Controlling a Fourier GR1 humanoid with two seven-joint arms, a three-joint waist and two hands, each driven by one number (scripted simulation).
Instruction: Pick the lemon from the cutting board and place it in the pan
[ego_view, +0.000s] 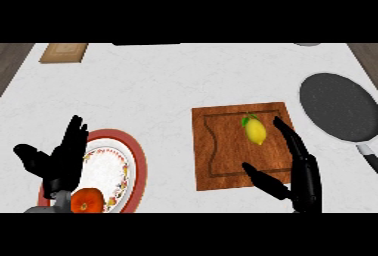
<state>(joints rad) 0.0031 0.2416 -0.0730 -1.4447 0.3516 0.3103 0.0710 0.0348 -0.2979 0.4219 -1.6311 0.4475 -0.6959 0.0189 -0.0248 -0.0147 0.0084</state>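
The lemon (255, 132) is lying just right of the cutting board's (221, 150) middle, small, light, smooth and rolling easily. The right hand (301, 172), fingers released, is hovering beside it; grasping around its middle seems best.

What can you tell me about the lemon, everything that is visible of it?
The lemon is small, bright yellow and oval, with a green leaf at its far end. It looks whole and smooth. It lies on the brown wooden cutting board, in the board's right half, inside its carved groove. The right hand is open just beside it, fingers slightly curled, not holding it. The dark pan lies apart, further right.
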